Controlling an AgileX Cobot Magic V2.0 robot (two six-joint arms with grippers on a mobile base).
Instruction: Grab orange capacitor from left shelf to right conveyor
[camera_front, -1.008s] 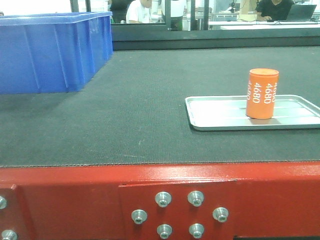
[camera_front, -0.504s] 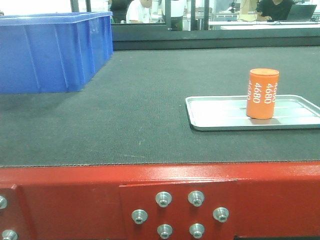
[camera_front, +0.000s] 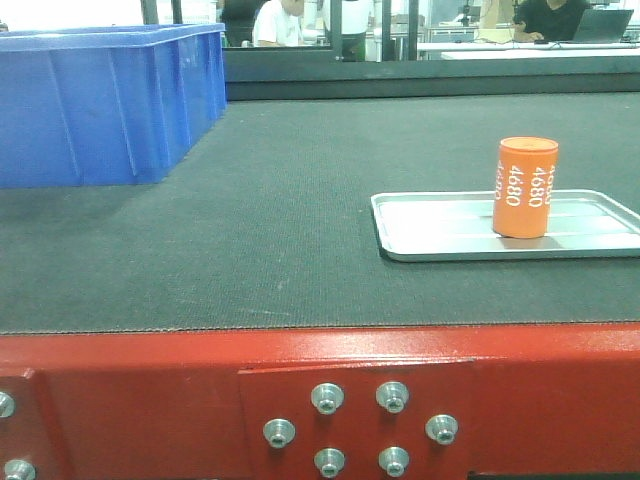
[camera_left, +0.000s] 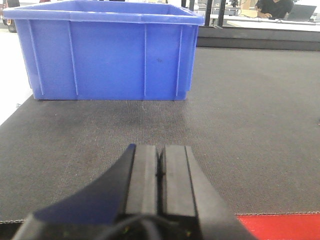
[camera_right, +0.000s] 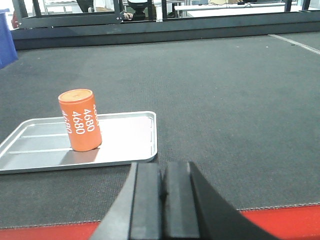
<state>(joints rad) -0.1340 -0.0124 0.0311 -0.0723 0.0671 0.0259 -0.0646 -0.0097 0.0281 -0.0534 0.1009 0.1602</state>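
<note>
both sets of jaws clenched, pads pressed together with nothing between them. left gripper (camera_left: 160, 172) low in the centre of the left wrist view, hovering just above the near edge of the right conveyor (camera_left: 250, 125), a strip of red frame showing at lower right. right gripper (camera_right: 162, 192) at bottom centre of the right wrist view, likewise over the near belt edge with red frame below.

orange capacitor (camera_front: 525, 187) upright on the shallow silver tray (camera_front: 440, 225), right of centre in the front view, white "4680" print running along its side. in the right wrist view, capacitor (camera_right: 80, 120) at left of centre, standing toward the middle of the tray (camera_right: 130, 135), well apart from the right gripper and untouched by either.

tray flat on the dark textured belt (camera_front: 280, 220). blue plastic bin (camera_front: 100, 100) at upper left of the front view, also on the belt; same bin (camera_left: 105, 52) filling the upper half of the left wrist view, ahead of the left gripper and apart from it. red frame with silver bolts (camera_front: 327, 398) across the bottom of the front view. people seated at the top edge, beyond a dark rail.
</note>
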